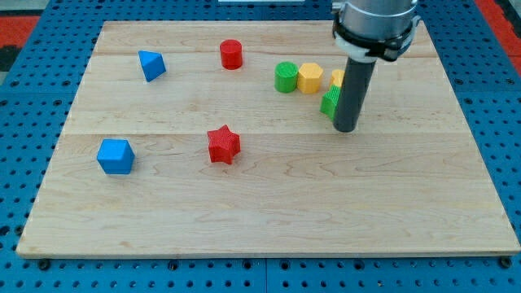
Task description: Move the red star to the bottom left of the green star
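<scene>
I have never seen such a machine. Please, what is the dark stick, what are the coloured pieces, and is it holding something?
This is a robot arm seen by one camera, looking down at a wooden board. The arm has no hand; it ends in a dark rod that only pushes. My tip rests at the view's right, just in front of the green star, which it partly hides, as it does a yellow block. Nothing is held. Also on the board: red star, red cylinder, green cylinder, yellow hexagon, blue triangle, blue cube.
</scene>
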You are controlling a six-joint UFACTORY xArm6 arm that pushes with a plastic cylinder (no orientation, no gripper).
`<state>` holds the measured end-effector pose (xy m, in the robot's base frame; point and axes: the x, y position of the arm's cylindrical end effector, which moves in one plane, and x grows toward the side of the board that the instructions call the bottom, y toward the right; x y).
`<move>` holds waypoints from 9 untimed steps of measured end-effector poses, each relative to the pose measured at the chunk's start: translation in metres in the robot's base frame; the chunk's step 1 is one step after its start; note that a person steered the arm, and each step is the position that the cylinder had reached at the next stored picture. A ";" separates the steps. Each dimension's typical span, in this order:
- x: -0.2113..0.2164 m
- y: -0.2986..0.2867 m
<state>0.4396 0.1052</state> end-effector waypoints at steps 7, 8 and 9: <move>0.047 -0.201; 0.034 -0.177; 0.050 -0.126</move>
<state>0.4896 -0.0209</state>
